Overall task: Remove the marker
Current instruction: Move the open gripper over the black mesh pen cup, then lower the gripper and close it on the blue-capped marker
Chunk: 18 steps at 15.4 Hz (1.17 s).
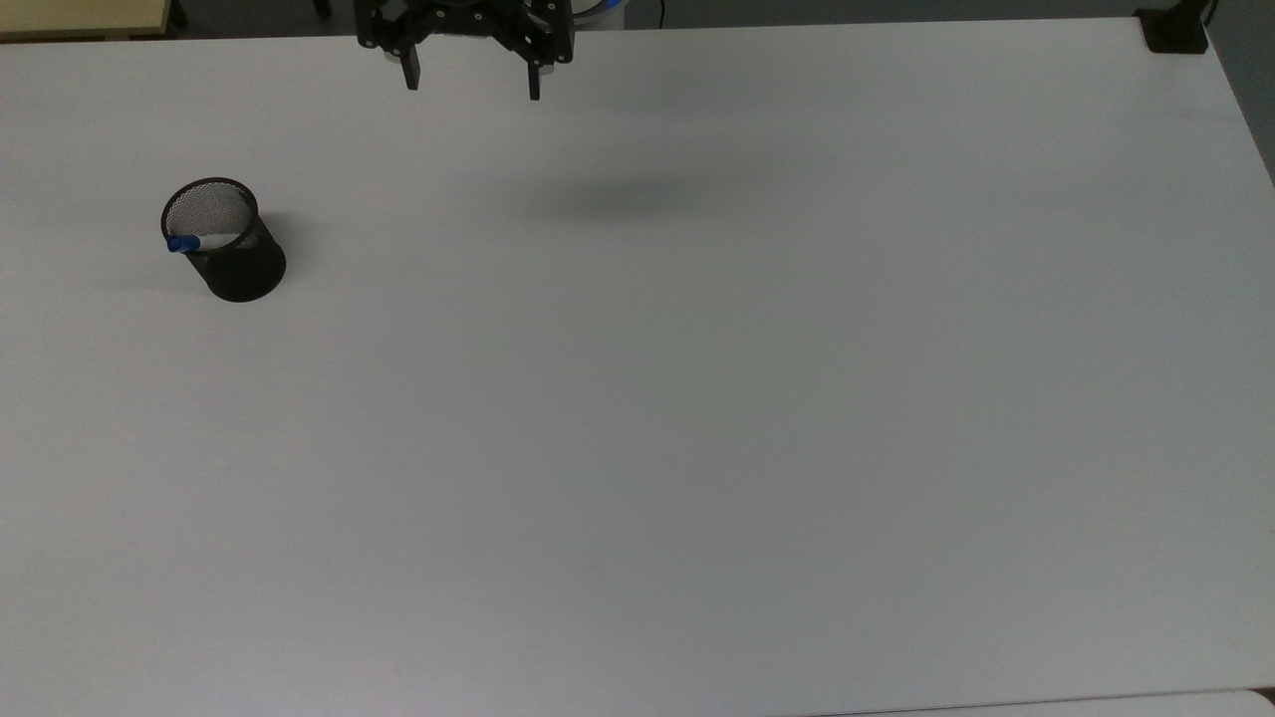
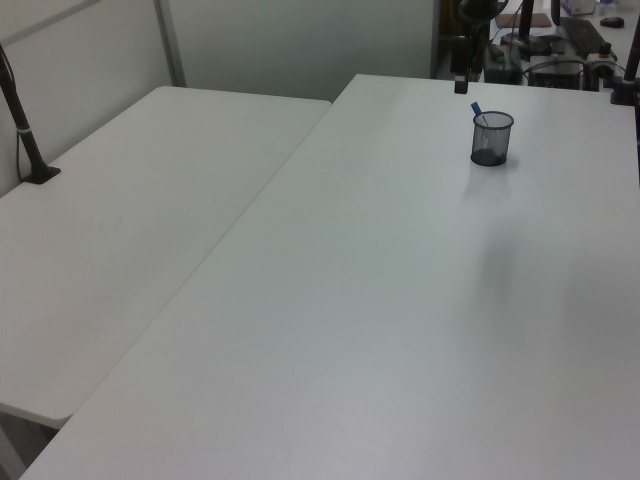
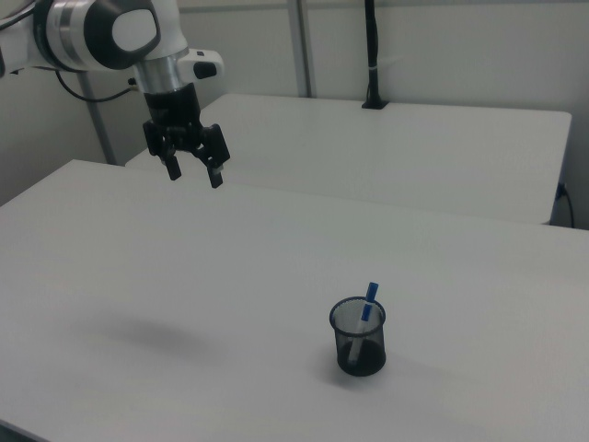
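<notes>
Gripper (image 3: 193,174) hanging over the tabletop (image 1: 697,398), fingers (image 1: 411,78) spread, gripping nothing. Marker (image 3: 369,304) leaning in mesh cup (image 3: 358,337), lower barrel showing dimly through the mesh.

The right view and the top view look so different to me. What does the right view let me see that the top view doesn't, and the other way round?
Right view alone: the white arm above the gripper, and the marker standing tilted, its blue cap above the mesh cup's rim. A second table lies behind.

Top view alone: the cup's open mouth seen from above, and a black clamp at the table's far corner.

Both: the jaws open, hanging above the white table, well apart from the cup.
</notes>
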Available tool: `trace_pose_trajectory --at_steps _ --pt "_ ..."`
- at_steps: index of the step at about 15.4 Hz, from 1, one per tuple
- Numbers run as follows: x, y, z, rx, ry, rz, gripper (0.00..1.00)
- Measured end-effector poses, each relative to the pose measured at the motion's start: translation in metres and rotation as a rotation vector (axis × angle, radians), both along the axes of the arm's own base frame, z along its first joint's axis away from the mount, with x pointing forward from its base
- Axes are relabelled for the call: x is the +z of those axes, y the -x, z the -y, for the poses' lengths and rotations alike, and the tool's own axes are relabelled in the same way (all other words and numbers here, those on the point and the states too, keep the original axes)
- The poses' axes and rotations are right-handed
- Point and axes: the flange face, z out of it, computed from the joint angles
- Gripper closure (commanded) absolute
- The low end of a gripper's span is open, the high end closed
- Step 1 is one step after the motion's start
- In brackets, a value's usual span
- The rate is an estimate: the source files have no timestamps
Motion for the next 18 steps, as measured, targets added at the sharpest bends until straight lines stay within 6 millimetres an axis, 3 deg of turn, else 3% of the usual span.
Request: trace_pose_trajectory --at_steps 4,7,12,18 --pt "-0.004 0.000 0.043 -0.055 0.004 -0.007 0.00" --pt "-0.014 -0.002 0.097 -0.093 0.008 -0.002 0.00" --pt "-0.051 -0.008 0.179 -0.094 0.021 -0.007 0.02" --pt "-0.094 -0.018 0.240 -0.110 0.059 0.030 0.36"
